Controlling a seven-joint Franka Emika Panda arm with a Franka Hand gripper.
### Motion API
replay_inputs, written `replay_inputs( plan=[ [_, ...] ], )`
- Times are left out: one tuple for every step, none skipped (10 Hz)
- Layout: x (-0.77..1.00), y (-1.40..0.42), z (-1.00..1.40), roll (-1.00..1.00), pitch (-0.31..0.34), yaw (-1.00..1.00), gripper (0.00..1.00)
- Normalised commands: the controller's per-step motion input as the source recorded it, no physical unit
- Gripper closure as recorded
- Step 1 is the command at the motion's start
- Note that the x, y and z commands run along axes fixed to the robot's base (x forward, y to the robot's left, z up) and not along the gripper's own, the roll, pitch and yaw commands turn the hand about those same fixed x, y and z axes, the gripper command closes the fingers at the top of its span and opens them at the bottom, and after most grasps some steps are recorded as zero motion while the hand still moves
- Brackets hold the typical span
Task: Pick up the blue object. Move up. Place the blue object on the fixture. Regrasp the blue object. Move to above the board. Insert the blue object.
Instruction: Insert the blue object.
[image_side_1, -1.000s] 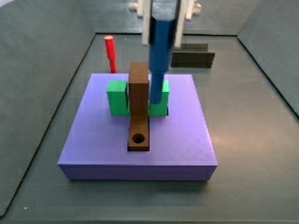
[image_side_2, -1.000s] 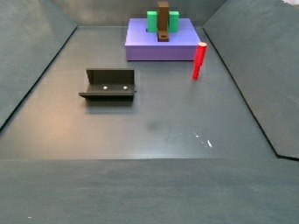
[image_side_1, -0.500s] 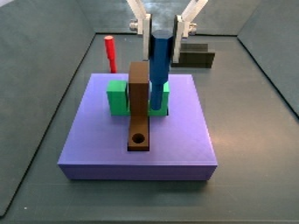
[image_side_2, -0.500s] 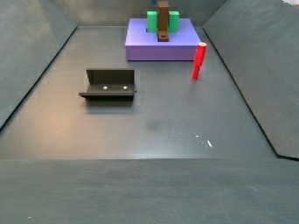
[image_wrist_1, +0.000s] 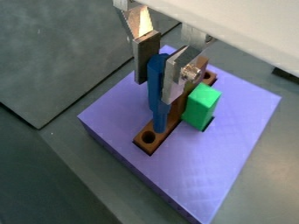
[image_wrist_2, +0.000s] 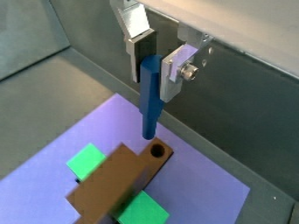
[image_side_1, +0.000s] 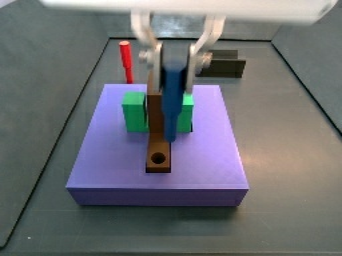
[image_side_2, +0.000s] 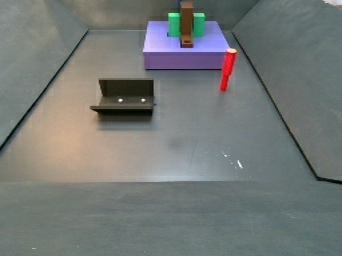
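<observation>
Here the pincer (image_wrist_2: 160, 63) holds the blue object (image_wrist_2: 151, 96) upright above the board (image_wrist_2: 121, 183).

One slim blue cylindrical peg (image_wrist_2: 151, 96). One red upright peg (image_side_2: 227, 70). One long narrow brown plank (image_wrist_2: 117, 179), with one round hole (image_wrist_2: 158, 151) near each end. Two green blocks (image_wrist_2: 86, 161), counted in a wrist view, on either side of the plank. One flat purple square platform (image_side_1: 160, 180). One dark L-shaped fixture (image_side_2: 124, 97) on the grey desk (image_side_2: 174, 150). One gripper (image_wrist_2: 160, 59) with two silver fingers (image_wrist_2: 140, 44), over the platform, clamped on the blue peg above one hole.
</observation>
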Motion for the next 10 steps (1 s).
replay_inputs(
  plan=[
    [-0.07,-0.04,-0.33,0.0,0.0,0.0,1.0],
    [-0.1,-0.12,-0.22,0.08,0.0,0.0,1.0],
    [-0.1,-0.11,-0.23,0.11,0.009,0.0,1.0],
    [-0.08,-0.14,-0.23,0.07,0.024,-0.01,1.0],
    [-0.03,-0.13,-0.23,0.07,0.039,-0.02,1.0],
    [0.0,-0.05,-0.17,0.07,0.037,-0.03,1.0],
    [0.0,0.0,-0.13,0.06,0.044,0.0,1.0],
    [0.03,0.0,-0.06,0.09,0.037,0.0,1.0],
    [0.04,0.0,-0.09,0.1,0.031,0.0,1.0],
    [0.0,0.0,-0.12,0.07,0.02,0.0,1.0]
  ],
)
